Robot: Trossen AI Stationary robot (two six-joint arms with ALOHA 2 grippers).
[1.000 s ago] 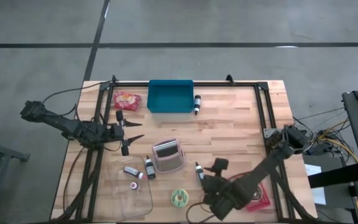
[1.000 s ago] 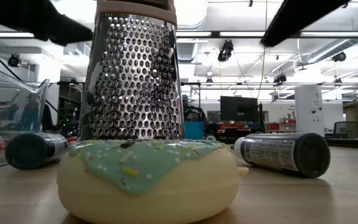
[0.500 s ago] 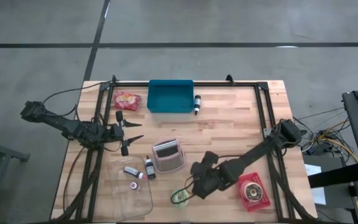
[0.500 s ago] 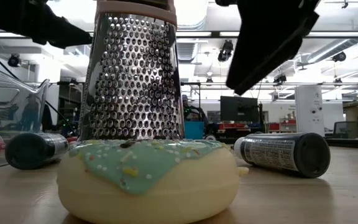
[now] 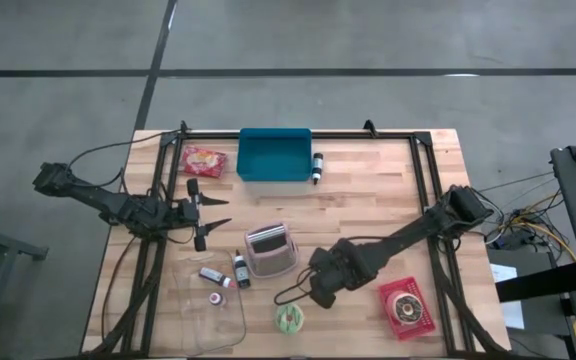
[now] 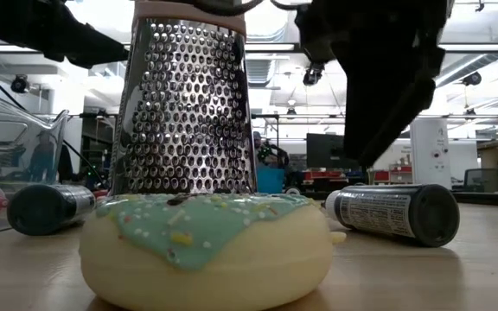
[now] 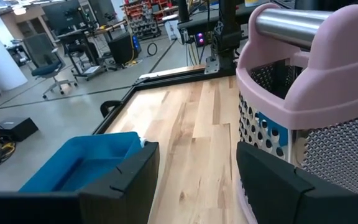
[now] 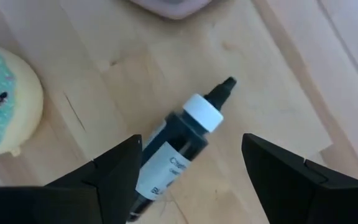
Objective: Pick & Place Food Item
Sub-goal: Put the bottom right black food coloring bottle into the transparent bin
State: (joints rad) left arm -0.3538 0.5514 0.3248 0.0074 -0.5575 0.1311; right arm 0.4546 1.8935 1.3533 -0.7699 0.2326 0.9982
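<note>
A yellow donut with teal icing (image 5: 289, 318) lies flat on the wood near the table's front edge; it also shows in the low view (image 6: 206, 246) and the right wrist view (image 8: 5, 102). My right gripper (image 5: 318, 284) hangs open just beyond it, pointing steeply down. Its fingers stand apart on either side of a dark bottle with a white collar (image 8: 180, 144), which lies on its side. My left gripper (image 5: 208, 210) waits open at the table's left, facing the pink-topped grater (image 7: 303, 106).
The metal grater (image 5: 269, 250) stands just behind the donut. A second donut sits in a red tray (image 5: 405, 307) at the front right. A blue bin (image 5: 274, 153) and a red snack bag (image 5: 204, 160) are at the back. A clear jug (image 5: 208, 300) and small bottles (image 5: 240, 268) lie front left.
My right gripper has moved only slightly sideways, turning as it went and sinking a little. It now hangs over the dark bottle beside the teal donut. The red tray has come into view.
</note>
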